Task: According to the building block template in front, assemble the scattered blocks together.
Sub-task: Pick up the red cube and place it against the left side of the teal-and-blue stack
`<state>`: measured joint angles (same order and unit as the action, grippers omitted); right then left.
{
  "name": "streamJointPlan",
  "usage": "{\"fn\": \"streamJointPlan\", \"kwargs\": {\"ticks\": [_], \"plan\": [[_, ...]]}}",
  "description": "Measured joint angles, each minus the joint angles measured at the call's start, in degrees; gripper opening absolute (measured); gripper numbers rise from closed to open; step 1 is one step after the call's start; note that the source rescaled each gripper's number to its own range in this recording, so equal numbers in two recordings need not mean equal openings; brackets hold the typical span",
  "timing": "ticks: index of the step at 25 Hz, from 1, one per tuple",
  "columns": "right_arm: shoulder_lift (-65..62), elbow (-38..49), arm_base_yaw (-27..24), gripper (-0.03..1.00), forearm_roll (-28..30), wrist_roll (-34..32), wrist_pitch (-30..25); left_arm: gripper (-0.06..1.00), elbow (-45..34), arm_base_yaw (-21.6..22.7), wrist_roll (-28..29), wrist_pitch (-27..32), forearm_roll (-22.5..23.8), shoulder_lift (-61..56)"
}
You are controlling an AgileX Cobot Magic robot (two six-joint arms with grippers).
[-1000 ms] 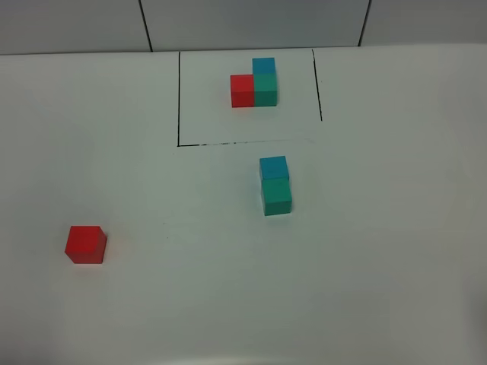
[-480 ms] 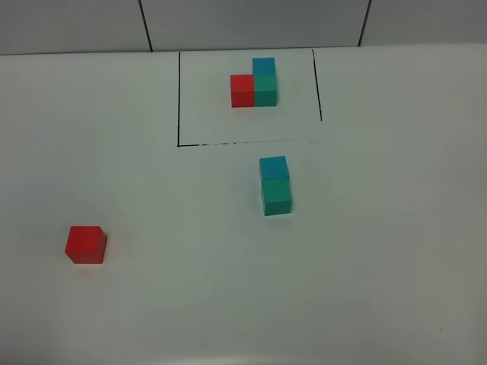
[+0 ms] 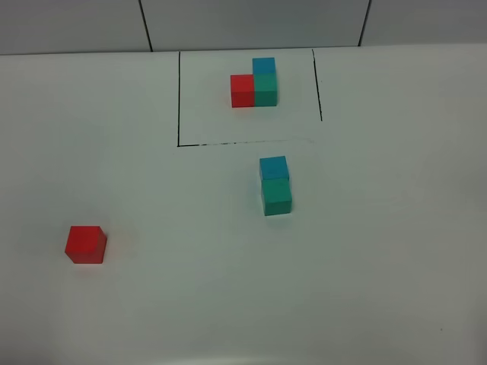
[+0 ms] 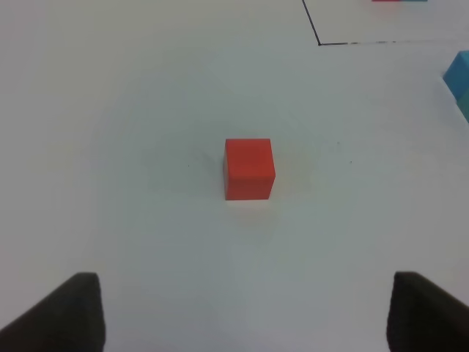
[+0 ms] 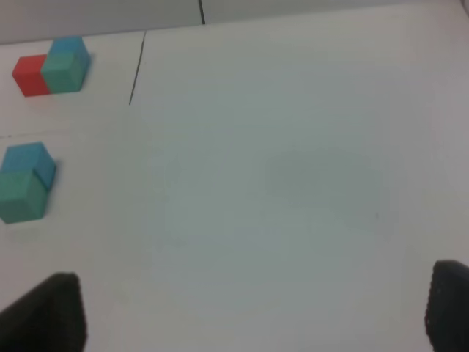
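White table (image 3: 380,266). Left gripper (image 4: 249,312), jaws apart and empty, has the red block (image 4: 249,169) dead ahead, apparently lined up for pickup. Right gripper (image 5: 253,308) likewise apart; joined blue block (image 5: 29,160) and green block (image 5: 20,194) lie ahead-left.

My left fingers (image 4: 64,314) are black, the tabletop (image 3: 396,251) plain white. Red cube (image 3: 85,244), sky-blue cube (image 3: 273,167), teal-green cube (image 3: 277,197); template (image 3: 255,84) red, teal-green, blue, black-lined.

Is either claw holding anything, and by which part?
Nothing is held. The left claw stands open, apart from the red block; the right claw is open too.
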<state>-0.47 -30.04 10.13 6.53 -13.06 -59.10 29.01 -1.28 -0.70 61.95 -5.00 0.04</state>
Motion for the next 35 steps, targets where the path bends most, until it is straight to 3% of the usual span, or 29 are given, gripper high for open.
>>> {"fn": "streamJointPlan", "kwargs": {"ticks": [14,35], "plan": [[0.0,1.1,0.4,1.0,0.3,0.6,-2.7,0.88,0.0,0.0,0.0,0.0,0.0,0.0],[0.0,1.1,-0.7,0.86,0.8,0.6,-2.7,0.88,0.0,0.0,0.0,0.0,0.0,0.0]]}}
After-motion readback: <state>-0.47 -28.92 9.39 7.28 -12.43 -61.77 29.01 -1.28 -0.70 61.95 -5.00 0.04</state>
